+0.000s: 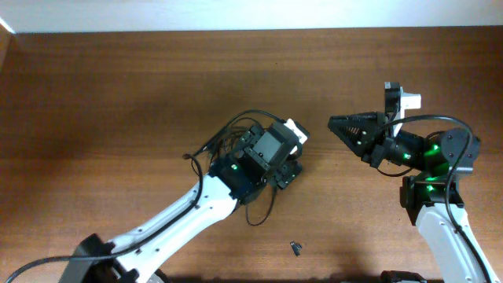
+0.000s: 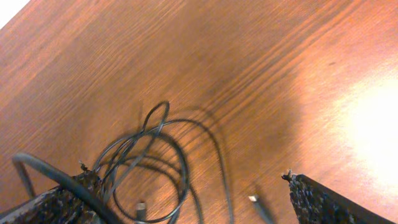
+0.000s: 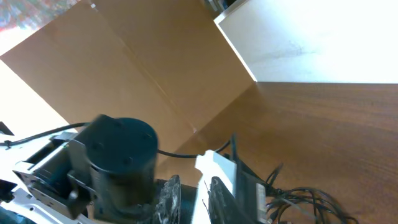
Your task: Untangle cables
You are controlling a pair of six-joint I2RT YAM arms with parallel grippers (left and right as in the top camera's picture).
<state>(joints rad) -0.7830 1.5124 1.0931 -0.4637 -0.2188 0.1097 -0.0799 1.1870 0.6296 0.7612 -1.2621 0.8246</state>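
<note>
Left wrist view: left gripper fingers wide apart, cables coiled loose on table between them, overhead hides most under that arm, right gripper right of them, fingers together, empty

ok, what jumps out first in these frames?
The black cables lie in a looped tangle in the middle of the table, and the left tool hangs over them, fingers spread wide. The right tool points at the tangle from the right, apart from it. A tiny dark loose piece lies alone nearer the arm bases.
</note>
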